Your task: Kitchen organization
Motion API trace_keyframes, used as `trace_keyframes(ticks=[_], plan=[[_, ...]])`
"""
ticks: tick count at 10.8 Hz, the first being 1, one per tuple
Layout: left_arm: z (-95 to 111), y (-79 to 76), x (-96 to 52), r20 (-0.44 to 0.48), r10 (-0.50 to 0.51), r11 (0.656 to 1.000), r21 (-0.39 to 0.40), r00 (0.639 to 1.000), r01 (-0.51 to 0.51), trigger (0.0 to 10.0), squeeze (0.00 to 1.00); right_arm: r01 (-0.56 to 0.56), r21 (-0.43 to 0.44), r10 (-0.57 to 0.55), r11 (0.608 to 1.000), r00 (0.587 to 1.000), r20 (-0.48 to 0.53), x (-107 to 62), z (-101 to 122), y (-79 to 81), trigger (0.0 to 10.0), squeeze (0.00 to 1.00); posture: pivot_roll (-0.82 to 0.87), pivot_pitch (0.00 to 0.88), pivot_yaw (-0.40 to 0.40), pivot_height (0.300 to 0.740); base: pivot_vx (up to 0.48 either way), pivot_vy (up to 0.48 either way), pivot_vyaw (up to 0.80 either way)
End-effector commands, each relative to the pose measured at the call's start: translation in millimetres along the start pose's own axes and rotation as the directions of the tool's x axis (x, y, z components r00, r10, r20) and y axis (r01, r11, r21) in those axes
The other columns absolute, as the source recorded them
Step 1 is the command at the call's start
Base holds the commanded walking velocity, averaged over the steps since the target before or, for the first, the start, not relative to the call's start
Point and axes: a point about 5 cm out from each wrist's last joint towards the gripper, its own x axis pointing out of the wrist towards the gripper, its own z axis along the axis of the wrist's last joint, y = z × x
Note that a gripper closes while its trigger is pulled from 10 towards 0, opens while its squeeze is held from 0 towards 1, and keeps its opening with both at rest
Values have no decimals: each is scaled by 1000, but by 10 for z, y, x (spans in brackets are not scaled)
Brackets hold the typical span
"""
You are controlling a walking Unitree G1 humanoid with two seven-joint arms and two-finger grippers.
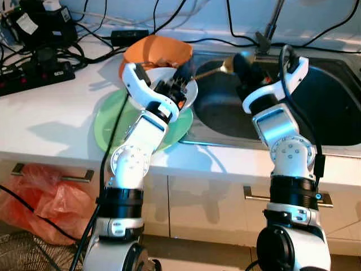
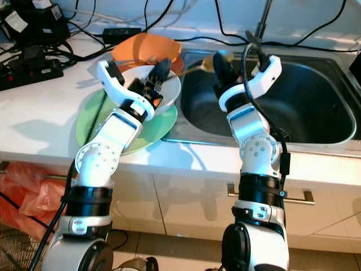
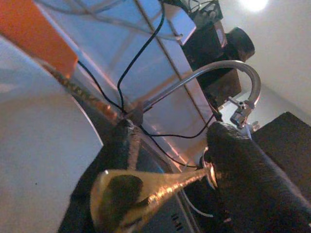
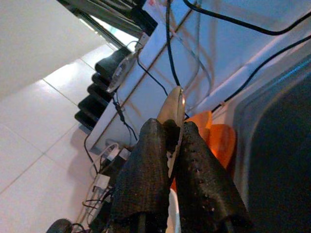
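Observation:
A golden spoon [image 1: 210, 70] hangs level over the left rim of the steel sink [image 1: 338, 101]. My right gripper [image 1: 240, 63] is shut on one end of it, and the spoon's tip [image 4: 174, 104] pokes out between the black fingers [image 4: 146, 165]. My left gripper [image 1: 181, 76] hovers over a white bowl [image 1: 192, 93] that sits on a green plate [image 1: 110, 121]. It is open, and the spoon's other, thinner end [image 3: 121, 194] lies between its fingers [image 3: 252, 184]. An orange plate [image 1: 158, 51] lies behind the bowl.
A curved faucet [image 1: 273, 22] rises behind the sink. A black power strip [image 1: 34, 76], an adapter [image 1: 130, 36] and tangled cables crowd the counter's back left. A red plastic bag [image 1: 45, 197] hangs from a cabinet drawer handle.

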Motion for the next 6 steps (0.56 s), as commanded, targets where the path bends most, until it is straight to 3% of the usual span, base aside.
trace_keyframes(ticks=[1, 3, 4, 5, 6], plan=[[-28, -189, -19, 42, -60, 998, -7, 997, 60, 10000, 1000, 79, -35, -80, 996, 997, -12, -32, 9, -151, 0, 0, -45, 89, 3, 740, 0, 0, 0], [-19, -177, -93, 46, -49, 996, 82, 998, 45, 10000, 1000, 86, -39, -85, 996, 996, 11, -15, 84, -169, 0, 0, -39, 88, 3, 740, 0, 0, 0], [-6, -196, -152, 52, -58, 979, 197, 997, 47, 10000, 1000, 98, -49, -96, 994, 994, 42, 0, 175, -201, 0, 0, -32, 86, 4, 740, 0, 0, 0], [-2, -195, -170, 51, -60, 968, 247, 997, 46, 10000, 1000, 106, -58, -103, 993, 993, 59, 6, 226, -220, 0, 0, -29, 85, 5, 740, 0, 0, 0], [20, -205, -213, 52, -81, 931, 360, 995, 56, 10000, 1000, 125, -89, -116, 988, 989, 96, 7, 342, -262, 0, 0, -24, 83, 5, 740, 0, 0, 0]])
